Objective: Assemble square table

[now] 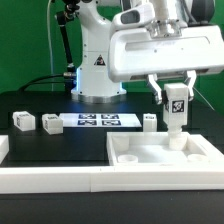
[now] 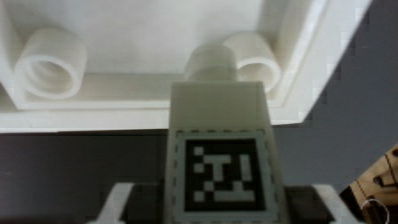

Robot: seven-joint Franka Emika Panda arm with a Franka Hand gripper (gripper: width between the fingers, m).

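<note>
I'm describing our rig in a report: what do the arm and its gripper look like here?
The arm is glossy white with rounded joints, a black triangle mark on its base and a blue glow beside it. Black cables run behind it. The gripper has a boxy white body and two short white fingers.

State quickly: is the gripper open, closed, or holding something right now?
Gripper: closed on the tagged white leg, held upright at the square table slab.

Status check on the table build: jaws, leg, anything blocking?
Jaws shut on leg, held upright. Tip at tabletop corner socket; seated or not, can't tell. Three spare legs and marker board lie aside, nothing blocking.
</note>
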